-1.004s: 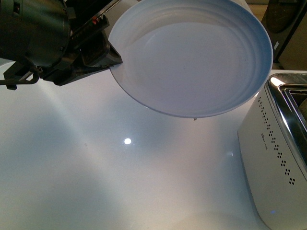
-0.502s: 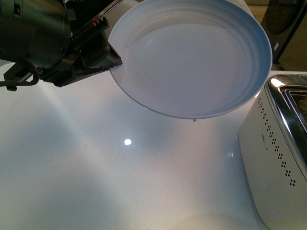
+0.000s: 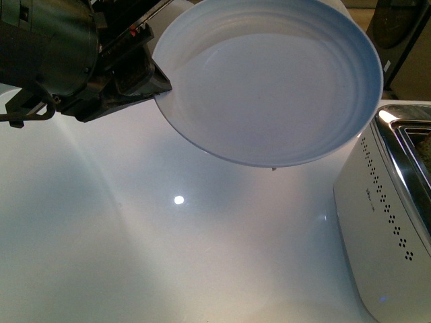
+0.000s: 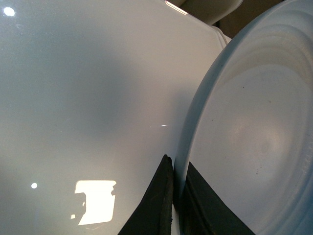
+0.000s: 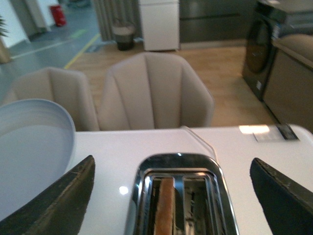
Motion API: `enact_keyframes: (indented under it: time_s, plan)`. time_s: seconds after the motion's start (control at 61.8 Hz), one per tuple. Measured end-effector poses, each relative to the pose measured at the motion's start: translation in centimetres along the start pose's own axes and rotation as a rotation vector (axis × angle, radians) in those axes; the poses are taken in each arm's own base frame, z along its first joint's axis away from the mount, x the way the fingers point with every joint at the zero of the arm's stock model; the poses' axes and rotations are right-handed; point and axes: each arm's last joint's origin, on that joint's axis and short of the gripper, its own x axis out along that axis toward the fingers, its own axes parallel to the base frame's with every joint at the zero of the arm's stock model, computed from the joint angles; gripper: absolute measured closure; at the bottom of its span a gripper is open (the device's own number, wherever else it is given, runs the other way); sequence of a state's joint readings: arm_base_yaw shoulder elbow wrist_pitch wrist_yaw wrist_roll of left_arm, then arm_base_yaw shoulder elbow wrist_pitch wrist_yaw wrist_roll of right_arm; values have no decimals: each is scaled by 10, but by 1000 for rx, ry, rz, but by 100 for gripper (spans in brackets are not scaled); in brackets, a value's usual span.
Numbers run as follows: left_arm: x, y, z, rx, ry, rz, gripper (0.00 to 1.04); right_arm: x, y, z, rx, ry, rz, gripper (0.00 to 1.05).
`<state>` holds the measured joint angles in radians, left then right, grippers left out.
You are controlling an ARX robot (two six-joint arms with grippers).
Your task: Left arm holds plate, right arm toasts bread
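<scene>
My left jaws are pinched on the plate [image 3: 269, 87], one black finger [image 4: 155, 205] under the rim and the other [image 4: 208, 208] over it. In the front view that hold sits at the plate's nine o'clock, with my left arm [image 3: 47, 50] out at ten o'clock. I carry the plate clear of the bench [image 3: 135, 242], its hollow tilted up and nothing lying in it. I judge this edge hold is there to leave the whole dish free to catch a slice.

My right jaws are spread wide with nothing between them, hanging over the toaster [image 5: 178, 169]. From the front the toaster [image 3: 384, 229] stands on the bench at four o'clock, its near corner just below the plate's five o'clock rim. That closeness makes sense to me: a short carry from slot to dish.

The bread [image 5: 165, 203] stands on edge in one of the two slots, sunk low, with the other slot empty. I cannot tell whether the lever is down. Toasting looks to be the step in hand, and I reckon the lift to the plate is yet to come.
</scene>
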<state>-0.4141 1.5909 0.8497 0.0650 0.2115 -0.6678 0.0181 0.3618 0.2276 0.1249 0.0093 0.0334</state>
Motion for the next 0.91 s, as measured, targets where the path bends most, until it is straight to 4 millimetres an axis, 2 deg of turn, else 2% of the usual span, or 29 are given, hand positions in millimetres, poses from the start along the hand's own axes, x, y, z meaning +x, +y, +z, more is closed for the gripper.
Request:
enact_keyframes:
  time_s: [0.453, 0.728, 0.906]
  plan:
    - [0, 0, 0, -1, -2, 2, 102, -9, -3, -33, -27, -5, -8, 103]
    - [0, 0, 0, -1, -2, 1, 102, -20, -3, -46, -28, 16, -6, 103]
    - [0, 0, 0, 0, -1, -1, 102, -22, -3, -47, -28, -9, -6, 103]
